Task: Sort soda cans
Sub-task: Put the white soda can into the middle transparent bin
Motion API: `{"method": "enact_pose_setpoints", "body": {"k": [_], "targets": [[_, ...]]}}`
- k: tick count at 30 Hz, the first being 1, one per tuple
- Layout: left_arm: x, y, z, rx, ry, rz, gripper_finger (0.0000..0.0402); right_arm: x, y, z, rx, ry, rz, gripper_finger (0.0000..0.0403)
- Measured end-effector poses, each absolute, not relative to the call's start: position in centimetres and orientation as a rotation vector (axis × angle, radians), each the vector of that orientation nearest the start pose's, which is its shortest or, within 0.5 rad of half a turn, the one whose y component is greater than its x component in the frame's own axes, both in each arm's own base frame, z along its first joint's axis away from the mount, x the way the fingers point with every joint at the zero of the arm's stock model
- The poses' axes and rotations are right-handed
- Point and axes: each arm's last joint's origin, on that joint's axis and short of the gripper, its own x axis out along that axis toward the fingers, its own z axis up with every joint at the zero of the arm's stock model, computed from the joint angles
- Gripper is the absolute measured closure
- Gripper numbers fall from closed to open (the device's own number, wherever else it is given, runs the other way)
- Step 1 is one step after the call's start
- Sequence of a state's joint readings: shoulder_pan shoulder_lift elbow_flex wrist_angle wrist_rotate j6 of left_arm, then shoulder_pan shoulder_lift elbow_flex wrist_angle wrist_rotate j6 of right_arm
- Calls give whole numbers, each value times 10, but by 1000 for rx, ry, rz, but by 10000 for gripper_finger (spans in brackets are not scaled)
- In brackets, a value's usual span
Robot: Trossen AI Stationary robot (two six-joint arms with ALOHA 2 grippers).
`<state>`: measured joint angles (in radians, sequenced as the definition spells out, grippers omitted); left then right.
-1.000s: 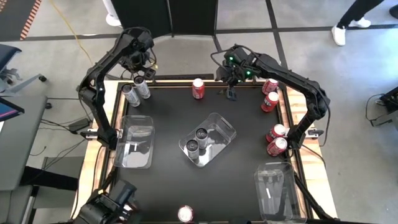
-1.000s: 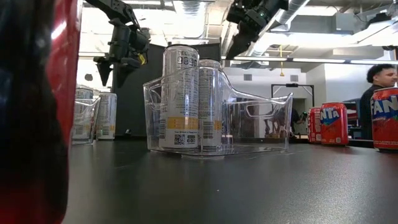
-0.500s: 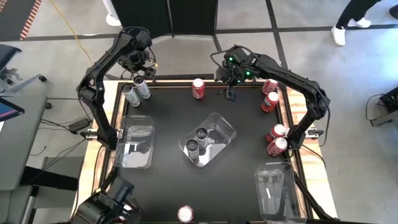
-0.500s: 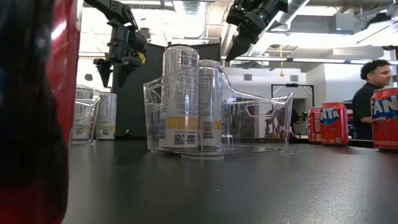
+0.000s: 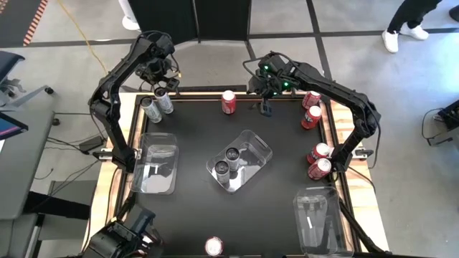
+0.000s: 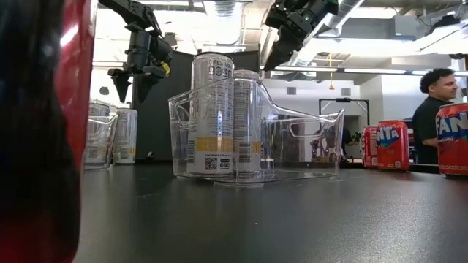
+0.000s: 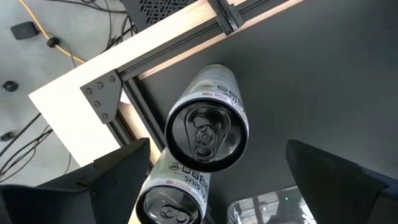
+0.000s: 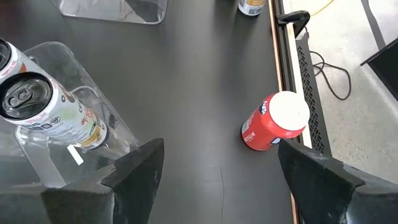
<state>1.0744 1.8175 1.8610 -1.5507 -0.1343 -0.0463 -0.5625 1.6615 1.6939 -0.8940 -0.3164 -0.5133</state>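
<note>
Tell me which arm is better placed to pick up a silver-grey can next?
Probably the left. The open left gripper hangs directly over the two silver-grey cans at the table's far left corner; the right gripper is open near a red can.

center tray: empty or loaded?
Loaded. The middle clear tray holds two silver cans, both upright, dark tops showing from above; the low view shows them standing side by side.

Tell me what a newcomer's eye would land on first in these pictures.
First, the clear tray at mid-table holding two upright silver cans, the only cans sorted so far. Next, the red Fanta cans scattered along the right edge, with one lone red can at the far edge. Above, the left gripper hangs open over a pair of silver cans at the far-left corner, and the right gripper hovers open beside the lone red can.
</note>
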Motion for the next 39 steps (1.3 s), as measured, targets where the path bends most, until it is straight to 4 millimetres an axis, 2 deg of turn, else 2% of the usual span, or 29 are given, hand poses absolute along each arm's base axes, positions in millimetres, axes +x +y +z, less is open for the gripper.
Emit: {"method": "enact_pose_setpoints", "body": {"k": [26, 36, 39], "targets": [[156, 294, 334, -762, 1392, 1010, 30, 301, -179, 363, -137, 798, -22, 72], [158, 290, 334, -718, 1441, 1000, 30, 301, -179, 363, -142, 797, -20, 72], [156, 287, 340, -697, 1429, 1008, 30, 301, -179, 363, -145, 797, -19, 72]]}}
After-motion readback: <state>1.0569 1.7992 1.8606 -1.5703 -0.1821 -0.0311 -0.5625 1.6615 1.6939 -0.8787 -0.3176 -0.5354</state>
